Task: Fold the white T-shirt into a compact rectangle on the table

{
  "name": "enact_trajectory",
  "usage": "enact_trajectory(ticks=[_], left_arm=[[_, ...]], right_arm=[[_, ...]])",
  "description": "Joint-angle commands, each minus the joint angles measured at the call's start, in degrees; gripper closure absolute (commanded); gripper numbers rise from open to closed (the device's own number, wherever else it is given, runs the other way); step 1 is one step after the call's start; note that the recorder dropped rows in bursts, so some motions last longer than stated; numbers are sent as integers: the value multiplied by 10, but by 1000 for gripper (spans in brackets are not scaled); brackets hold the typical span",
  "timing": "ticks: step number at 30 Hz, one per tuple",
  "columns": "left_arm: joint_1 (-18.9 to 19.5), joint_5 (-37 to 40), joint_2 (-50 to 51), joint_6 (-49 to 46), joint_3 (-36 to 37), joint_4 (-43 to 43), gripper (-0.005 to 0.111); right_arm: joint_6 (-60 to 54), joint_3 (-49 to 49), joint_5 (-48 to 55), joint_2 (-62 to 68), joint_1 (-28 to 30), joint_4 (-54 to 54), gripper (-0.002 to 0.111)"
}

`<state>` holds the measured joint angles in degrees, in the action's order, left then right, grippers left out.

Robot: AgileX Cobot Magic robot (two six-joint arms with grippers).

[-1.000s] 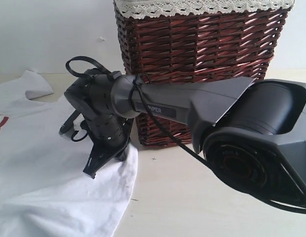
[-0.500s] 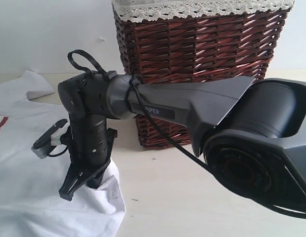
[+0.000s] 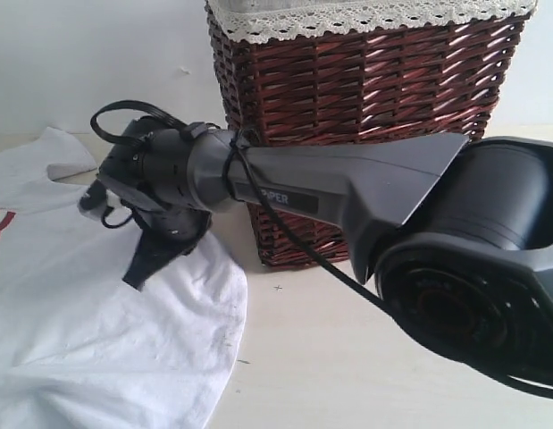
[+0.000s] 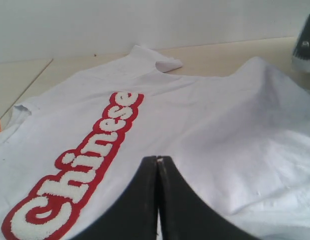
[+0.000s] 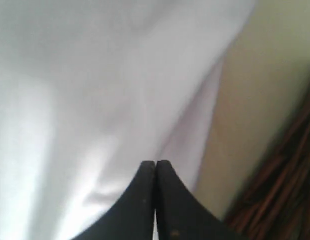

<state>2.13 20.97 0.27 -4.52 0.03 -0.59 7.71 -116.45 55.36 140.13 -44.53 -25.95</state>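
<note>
Dark grey plastic fills the near right corner of the exterior view. It is the bulky joint of the right arm (image 3: 473, 295), whose tapering forearm reaches across the middle to the left, with a black cable (image 3: 294, 241) running along it. At its end the right pincer (image 5: 155, 165) points down at the right edge of the white T-shirt (image 3: 97, 340). Its two black fingers are pressed together, and I cannot tell whether any cloth is pinched between them. The shirt lies spread on the left part of the pale cream counter (image 3: 347, 357), chest side up, softly wrinkled. The left pincer (image 4: 158, 161) hangs over the shirt, its fingers likewise closed tip to tip, near the fuzzy white lettering (image 4: 84, 170) edged in red — it reads "Chinese". Farther off, one short sleeve (image 3: 66, 152) lies at the shirt's far edge. Behind the forearm a brown wicker basket (image 3: 365, 98) with a lace trim (image 3: 365, 16) stands on the counter — right of the shirt — and a white wall (image 3: 88, 54) closes the back.
</note>
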Motion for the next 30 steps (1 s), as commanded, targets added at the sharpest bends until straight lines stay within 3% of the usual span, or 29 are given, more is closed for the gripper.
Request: enact_trajectory(ticks=[1, 3, 4, 12, 14, 16, 17, 18, 22, 30], left_arm=[[-4, -5, -3, 4, 0, -1, 107], [-4, -5, -3, 4, 0, -1, 107], [-4, -5, -3, 4, 0, -1, 107], [-4, -5, -3, 4, 0, -1, 107], [-4, -5, -3, 4, 0, -1, 107], [-4, -5, -3, 4, 0, -1, 107], [-4, -5, -3, 4, 0, -1, 107], [-4, -5, -3, 4, 0, -1, 107], [-4, -5, -3, 4, 0, -1, 107], [-4, -5, -3, 4, 0, -1, 107]], right_arm=[[53, -7, -163, -26, 7, 32, 82], [104, -36, -166, -9, 19, 48, 63], [103, -47, -156, -1, 21, 58, 59], [99, -90, -70, 62, 34, 61, 56], [98, -93, -69, 68, 34, 66, 59], [71, -93, -70, 71, 32, 70, 79], [47, -93, -62, 71, 32, 81, 98], [37, -93, -57, 71, 32, 84, 109], [-24, -93, -14, 62, 24, 138, 108], [-87, -93, 6, 48, -119, 106, 108]])
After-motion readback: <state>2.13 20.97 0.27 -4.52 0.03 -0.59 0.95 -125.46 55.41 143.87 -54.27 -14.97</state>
